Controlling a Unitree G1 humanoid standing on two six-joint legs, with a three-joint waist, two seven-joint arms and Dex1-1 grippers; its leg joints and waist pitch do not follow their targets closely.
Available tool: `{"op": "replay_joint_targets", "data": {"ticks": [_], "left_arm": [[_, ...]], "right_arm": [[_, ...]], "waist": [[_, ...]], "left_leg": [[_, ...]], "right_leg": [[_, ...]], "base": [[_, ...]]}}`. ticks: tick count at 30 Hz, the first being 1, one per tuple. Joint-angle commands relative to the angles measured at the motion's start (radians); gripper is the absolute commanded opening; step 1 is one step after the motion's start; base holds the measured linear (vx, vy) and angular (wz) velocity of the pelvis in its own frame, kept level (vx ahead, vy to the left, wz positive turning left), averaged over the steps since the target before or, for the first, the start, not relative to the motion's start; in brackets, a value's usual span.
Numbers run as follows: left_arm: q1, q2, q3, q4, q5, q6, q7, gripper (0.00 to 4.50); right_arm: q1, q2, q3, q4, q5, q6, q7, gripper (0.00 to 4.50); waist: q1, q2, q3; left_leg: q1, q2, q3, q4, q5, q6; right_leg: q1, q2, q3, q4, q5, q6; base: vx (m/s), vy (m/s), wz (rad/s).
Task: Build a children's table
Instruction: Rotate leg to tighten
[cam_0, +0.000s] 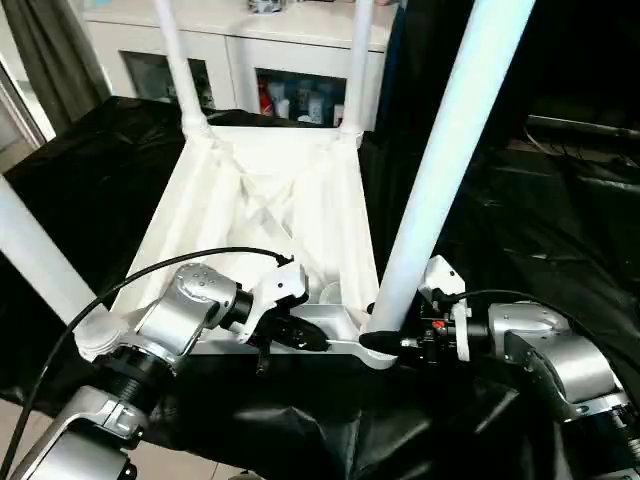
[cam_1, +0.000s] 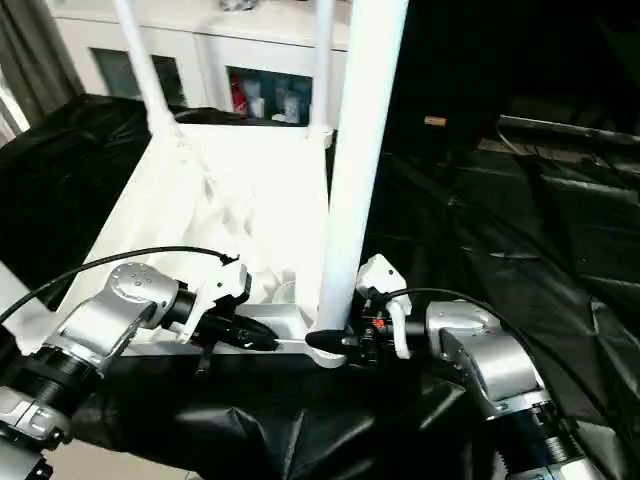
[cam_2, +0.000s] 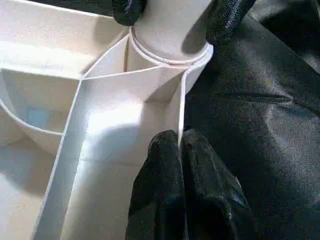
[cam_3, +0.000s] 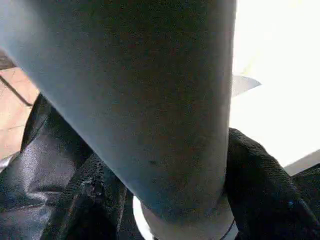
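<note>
White glass-door cabinet (cam_0: 240, 60), perhaps curtains (cam_0: 55, 60).

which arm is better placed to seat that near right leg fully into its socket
Right. The right gripper has its jaws around the near right leg just above the socket. The left gripper is shut on the tabletop's near rim.

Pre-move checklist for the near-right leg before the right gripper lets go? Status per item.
1. Right gripper around near-right leg at its base: ok.
2. Leg base in its corner socket: ok; whether fully home: cannot tell.
3. Left gripper shut, tips on the table top's rim beside that socket: ok.
4. Two far legs standing in their sockets: ok.
5. Near-left leg standing: ok; seated: cannot tell.
6. Leg locked in socket: cannot tell.
</note>
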Motion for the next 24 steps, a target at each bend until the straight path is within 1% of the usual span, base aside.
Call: {"op": "replay_joint_targets", "data": {"ticks": [1, 2, 3, 5, 6, 7, 8, 10, 11, 12, 13, 14, 15, 16, 17, 18, 19, 20, 22, 23, 24], "left_arm": [[-0.009, -0.019, -0.008, 0.020, 0.021, 0.016, 0.075, 0.00], [-0.008, -0.030, 0.003, 0.032, 0.028, 0.021, 0.111, 0.00], [-0.008, -0.030, 0.003, 0.032, 0.028, 0.021, 0.112, 0.00], [-0.011, -0.043, 0.015, 0.047, 0.034, 0.025, 0.150, 0.00], [-0.017, -0.053, 0.023, 0.061, 0.040, 0.028, 0.181, 0.00], [-0.021, -0.060, 0.028, 0.070, 0.043, 0.030, 0.199, 0.00], [-0.041, -0.088, 0.048, 0.105, 0.054, 0.044, 0.272, 0.00], [-0.060, -0.111, 0.064, 0.136, 0.062, 0.055, 0.334, 0.00], [-0.071, -0.124, 0.072, 0.154, 0.069, 0.057, 0.373, 0.00], [-0.074, -0.129, 0.075, 0.159, 0.070, 0.059, 0.383, 0.00], [-0.092, -0.155, 0.087, 0.188, 0.074, 0.069, 0.440, 0.00], [-0.093, -0.156, 0.088, 0.188, 0.074, 0.069, 0.441, 0.00], [-0.115, -0.196, 0.105, 0.222, 0.080, 0.075, 0.530, 0.00], [-0.115, -0.196, 0.105, 0.222, 0.080, 0.075, 0.530, 0.00], [-0.122, -0.212, 0.109, 0.229, 0.079, 0.079, 0.554, 0.00], [-0.128, -0.228, 0.112, 0.235, 0.081, 0.082, 0.579, 0.00], [-0.138, -0.247, 0.117, 0.246, 0.084, 0.082, 0.607, 0.00], [-0.148, -0.271, 0.116, 0.257, 0.090, 0.082, 0.629, 0.00], [-0.159, -0.297, 0.111, 0.267, 0.096, 0.081, 0.650, 0.00], [-0.162, -0.300, 0.102, 0.264, 0.100, 0.079, 0.645, 0.00], [-0.164, -0.300, 0.097, 0.263, 0.100, 0.073, 0.643, 0.00]], "right_arm": [[-0.003, 0.019, 0.063, 0.006, 0.012, 0.013, 0.037, 2.32], [-0.005, 0.033, 0.055, 0.023, -0.005, -0.003, 0.006, 2.28], [-0.005, 0.033, 0.055, 0.023, -0.005, -0.003, 0.005, 2.26], [-0.005, 0.051, 0.044, 0.042, -0.021, -0.011, -0.040, 2.24], [-0.007, 0.070, 0.031, 0.062, -0.036, -0.018, -0.091, 2.24], [-0.008, 0.081, 0.022, 0.075, -0.045, -0.023, -0.122, 2.19], [-0.014, 0.122, -0.012, 0.115, -0.065, -0.020, -0.231, 2.15], [-0.020, 0.159, -0.042, 0.146, -0.080, -0.016, -0.324, 2.15], [-0.021, 0.178, -0.056, 0.159, -0.085, -0.017, -0.365, 2.06], [-0.022, 0.185, -0.061, 0.163, -0.085, -0.015, -0.380, 2.06], [-0.025, 0.228, -0.095, 0.183, -0.086, -0.003, -0.466, 2.05], [-0.025, 0.229, -0.095, 0.184, -0.086, -0.003, -0.468, 2.02], [-0.030, 0.297, -0.144, 0.210, -0.080, 0.007, -0.590, 2.00], [-0.030, 0.297, -0.144, 0.210, -0.080, 0.007, -0.590, 2.00], [-0.035, 0.330, -0.168, 0.228, -0.079, 0.003, -0.653, 1.98], [-0.041, 0.361, -0.190, 0.246, -0.075, 0.003, -0.708, 1.98], [-0.050, 0.392, -0.208, 0.268, -0.078, -0.002, -0.763, 1.98], [-0.062, 0.427, -0.205, 0.291, -0.094, -0.010, -0.802, 1.98], [-0.077, 0.457, -0.185, 0.311, -0.114, -0.024, -0.818, 1.98], [-0.083, 0.465, -0.175, 0.315, -0.118, -0.035, -0.812, 1.98], [-0.089, 0.471, -0.175, 0.318, -0.118, -0.040, -0.811, 1.98]], "waist": [[-0.001, -0.014, -0.051], [0.000, -0.013, -0.049], [-0.001, -0.013, -0.047], [-0.002, -0.015, -0.042], [-0.002, -0.015, -0.042], [-0.005, -0.015, -0.040], [-0.005, -0.015, -0.040], [-0.009, -0.015, -0.039], [-0.010, -0.015, -0.040], [-0.010, -0.015, -0.040], [-0.015, -0.015, -0.040], [-0.018, -0.014, -0.040], [-0.023, -0.014, -0.042], [-0.023, -0.014, -0.042], [-0.029, -0.016, -0.043], [-0.027, -0.014, -0.044], [-0.029, -0.013, -0.044], [-0.029, -0.016, -0.046], [-0.028, -0.026, -0.047], [-0.028, -0.026, -0.047], [-0.027, -0.025, -0.047]], "left_leg": [[-0.006, 0.038, -0.004, -0.053, -0.113, 0.056], [-0.004, 0.038, -0.004, -0.054, -0.131, 0.051], [-0.004, 0.037, -0.004, -0.054, -0.141, 0.046], [-0.002, 0.035, -0.005, -0.057, -0.178, 0.032], [-0.002, 0.035, -0.005, -0.057, -0.178, 0.032], [0.002, 0.032, -0.007, -0.060, -0.210, 0.019], [0.004, 0.032, -0.007, -0.061, -0.217, 0.014], [0.004, 0.029, -0.009, -0.062, -0.221, 0.002], [0.005, 0.029, -0.011, -0.064, -0.230, -0.003], [0.005, 0.029, -0.011, -0.064, -0.230, -0.003], [0.006, 0.029, -0.013, -0.065, -0.242, -0.004], [0.006, 0.028, -0.012, -0.065, -0.244, -0.003], [0.005, 0.030, -0.015, -0.067, -0.250, -0.008], [0.005, 0.030, -0.015, -0.067, -0.250, -0.008], [0.002, 0.030, -0.015, -0.068, -0.255, -0.010], [0.003, 0.031, -0.017, -0.069, -0.257, -0.011], [0.004, 0.032, -0.017, -0.070, -0.257, -0.015], [0.001, 0.030, -0.018, -0.070, -0.254, -0.021], [0.000, 0.032, -0.018, -0.072, -0.247, -0.018], [-0.002, 0.033, -0.017, -0.072, -0.247, -0.015], [-0.002, 0.033, -0.018, -0.072, -0.243, -0.014]], "right_leg": [[0.046, -0.085, 0.050, -0.065, -0.179, -0.181], [0.044, -0.086, 0.051, -0.069, -0.215, -0.175], [0.043, -0.086, 0.051, -0.071, -0.236, -0.171], [0.040, -0.086, 0.051, -0.081, -0.325, -0.142], [0.040, -0.086, 0.051, -0.081, -0.325, -0.142], [0.039, -0.087, 0.050, -0.091, -0.412, -0.117], [0.036, -0.087, 0.051, -0.095, -0.448, -0.101], [0.034, -0.087, 0.048, -0.100, -0.488, -0.085], [0.034, -0.086, 0.047, -0.102, -0.506, -0.071], [0.034, -0.086, 0.047, -0.102, -0.506, -0.071], [0.032, -0.086, 0.047, -0.104, -0.506, -0.066], [0.030, -0.085, 0.047, -0.105, -0.501, -0.067], [0.030, -0.085, 0.047, -0.102, -0.478, -0.075], [0.030, -0.085, 0.047, -0.102, -0.478, -0.075], [0.032, -0.083, 0.047, -0.100, -0.444, -0.083], [0.032, -0.085, 0.047, -0.098, -0.437, -0.086], [0.030, -0.086, 0.050, -0.097, -0.415, -0.094], [0.032, -0.086, 0.048, -0.093, -0.399, -0.101], [0.035, -0.085, 0.049, -0.090, -0.375, -0.101], [0.036, -0.087, 0.051, -0.089, -0.342, -0.107], [0.037, -0.087, 0.051, -0.087, -0.328, -0.109]], "base": [[0.000, 0.000, 0.00], [0.000, 0.000, 0.00], [0.000, 0.000, 0.00], [0.000, 0.000, 0.00], [0.000, 0.000, 0.00], [0.000, 0.000, 0.00], [0.000, 0.000, 0.00], [0.000, 0.000, 0.00], [0.000, 0.000, 0.00], [0.000, 0.000, 0.00], [0.000, 0.000, 0.00], [0.000, 0.000, 0.00], [0.000, 0.000, 0.00], [0.000, 0.000, 0.00], [0.000, 0.000, 0.00], [0.000, 0.000, 0.00], [0.000, 0.000, 0.00], [0.000, 0.000, 0.00], [0.000, 0.000, 0.00], [0.000, 0.000, 0.00], [0.000, 0.000, 0.00]]}}
